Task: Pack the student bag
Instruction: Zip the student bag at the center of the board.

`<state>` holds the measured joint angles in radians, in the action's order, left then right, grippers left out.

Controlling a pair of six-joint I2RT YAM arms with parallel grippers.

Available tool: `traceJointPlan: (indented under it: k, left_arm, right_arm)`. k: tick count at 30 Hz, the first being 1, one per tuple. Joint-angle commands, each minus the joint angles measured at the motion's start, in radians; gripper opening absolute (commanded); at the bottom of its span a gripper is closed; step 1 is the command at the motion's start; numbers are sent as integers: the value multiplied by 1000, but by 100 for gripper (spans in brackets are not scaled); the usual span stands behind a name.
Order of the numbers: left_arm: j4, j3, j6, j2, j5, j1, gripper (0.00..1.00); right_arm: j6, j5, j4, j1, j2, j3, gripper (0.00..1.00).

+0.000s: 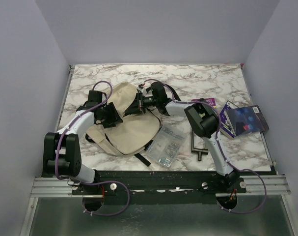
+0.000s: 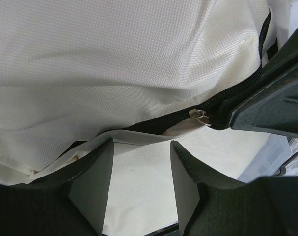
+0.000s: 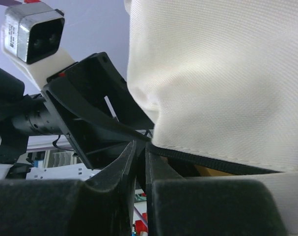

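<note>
At the left of the overhead view, the left gripper (image 1: 109, 115) sits low over the left half of the large cream soft-fabric student bag (image 1: 131, 129). The bag lies slightly left of centre on the white marble-patterned table (image 1: 198, 81), with black straps trailing from its lower edge. In the left wrist view, this gripper (image 2: 141, 147) has its two dark fingers (image 2: 92, 182) spread apart. Cream fabric (image 2: 114, 59) shows in the gap between them, and nothing is clamped. Just above them a black zip line (image 2: 222, 100) runs up toward the right, with a small silver pull ring (image 2: 202, 118) on it.

At the upper right of the bag is the right gripper (image 1: 139, 105), whose black finger tip touches the zip just beside that ring. In the right wrist view, its fingers (image 3: 121, 167) are nearly pressed together (image 3: 140, 145), with only a thin slit between them, and they meet the zip edge under the cream cloth (image 3: 222, 73). Whether they pinch the pull cannot be told.

Right of the bag, and touching its lower right side, lies a small clear plastic pouch (image 1: 167, 143). Next comes a grey metal T-shaped piece (image 1: 198, 145), with a magenta card (image 1: 207, 102) above it. A dark blue box (image 1: 243, 120) lies near the right edge of the table.
</note>
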<state>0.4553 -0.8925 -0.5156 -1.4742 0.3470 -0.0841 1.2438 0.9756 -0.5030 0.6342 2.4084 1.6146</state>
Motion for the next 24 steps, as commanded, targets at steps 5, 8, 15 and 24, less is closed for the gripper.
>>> traceJointPlan:
  k: [5,8,15,24]
  left_arm:
    - [6,5,3,-5,-23,6,52]
    - [6,7,3,-6,-23,6,52]
    - [11,9,-4,-6,-43,5,48]
    - [38,1,-2,-34,-81,5,42]
  right_arm:
    - [-23,3,-5,-6,-61,-11,3]
    - [-85,-15,69,-5,-71,0,0]
    - [-274,-158,179,12,-106,14,0]
    - [-1005,-1383,276,267,-250,-16,0]
